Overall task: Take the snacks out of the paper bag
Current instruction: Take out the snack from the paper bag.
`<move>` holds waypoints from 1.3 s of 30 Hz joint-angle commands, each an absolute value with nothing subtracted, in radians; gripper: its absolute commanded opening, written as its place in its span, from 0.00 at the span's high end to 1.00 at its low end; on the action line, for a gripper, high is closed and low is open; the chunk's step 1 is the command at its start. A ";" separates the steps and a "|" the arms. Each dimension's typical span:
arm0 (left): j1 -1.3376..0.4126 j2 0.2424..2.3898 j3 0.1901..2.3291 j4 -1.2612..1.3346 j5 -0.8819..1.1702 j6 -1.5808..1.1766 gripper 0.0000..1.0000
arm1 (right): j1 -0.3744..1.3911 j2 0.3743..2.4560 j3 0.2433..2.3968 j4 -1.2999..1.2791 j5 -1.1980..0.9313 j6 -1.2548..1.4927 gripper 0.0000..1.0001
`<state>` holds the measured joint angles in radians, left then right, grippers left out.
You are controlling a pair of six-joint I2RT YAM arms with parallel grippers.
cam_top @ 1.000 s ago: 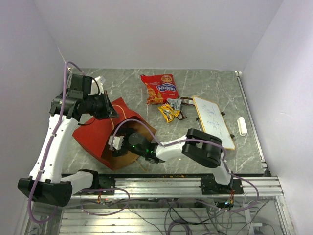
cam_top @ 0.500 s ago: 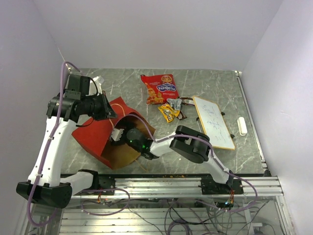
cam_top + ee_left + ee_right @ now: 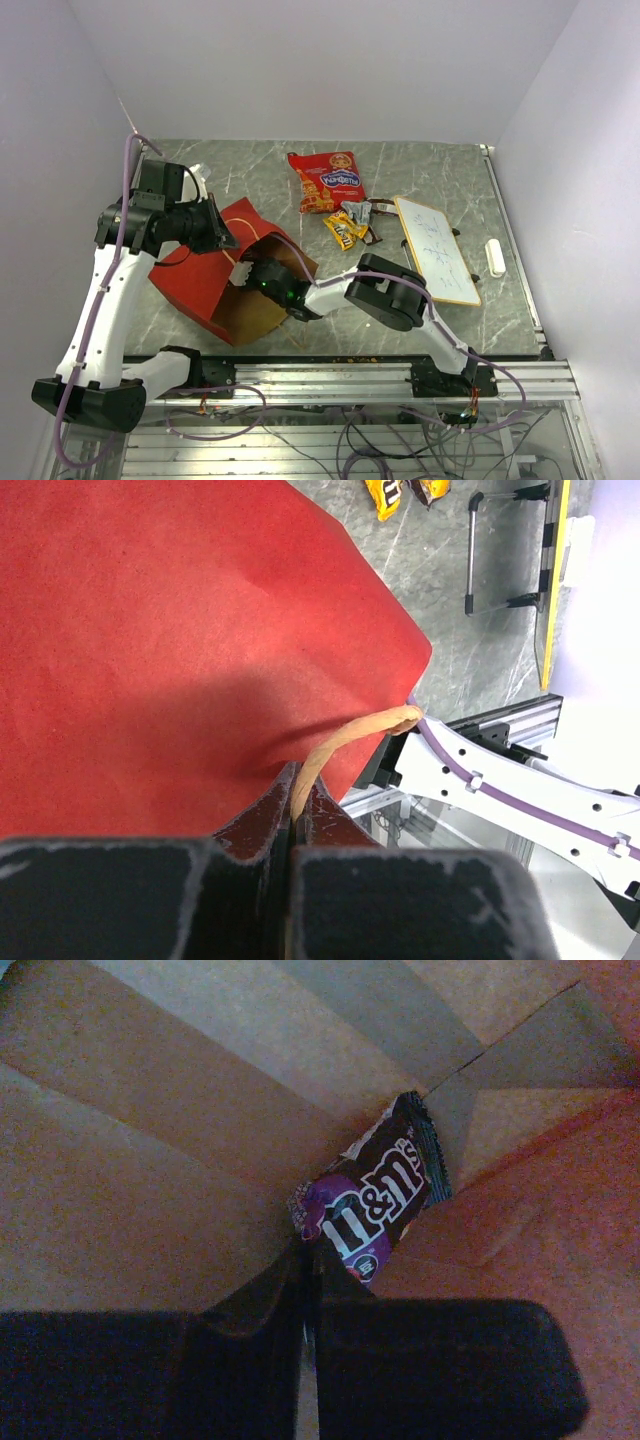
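The paper bag (image 3: 195, 280), red outside and brown inside, lies on its side with its mouth toward the right arm. My left gripper (image 3: 297, 810) is shut on the bag's tan string handle (image 3: 340, 742), holding it up over the red wall (image 3: 180, 630). My right gripper (image 3: 310, 1255) is deep inside the bag, against the brown paper (image 3: 200, 1080), shut on the corner of a dark M&M's packet (image 3: 375, 1215). Out on the table lie the large red packet (image 3: 326, 181), a small yellow packet (image 3: 344, 229) and small dark wrappers (image 3: 365, 212).
A white wood-framed board (image 3: 436, 248) lies right of the loose snacks, with a small white object (image 3: 495, 257) beside it near the table's right edge. The metal rail (image 3: 340, 375) runs along the near edge.
My right gripper has pushed deeper into the bag and closed from open onto the dark packet. The left arm has shifted slightly, still holding the handle.
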<state>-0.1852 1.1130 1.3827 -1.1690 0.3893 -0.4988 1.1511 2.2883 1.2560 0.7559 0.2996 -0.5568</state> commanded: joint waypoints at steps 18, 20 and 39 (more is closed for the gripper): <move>-0.186 1.111 1.384 -1.073 0.346 -0.567 0.93 | 1.228 1.755 0.865 0.580 0.173 -0.400 1.00; -0.186 1.109 1.380 -1.072 0.340 -0.569 0.93 | 1.231 1.687 0.820 0.551 0.147 -0.374 1.00; -0.186 1.122 1.310 -0.972 0.341 -0.596 0.93 | 1.230 1.275 0.791 -0.034 -0.099 -0.317 1.00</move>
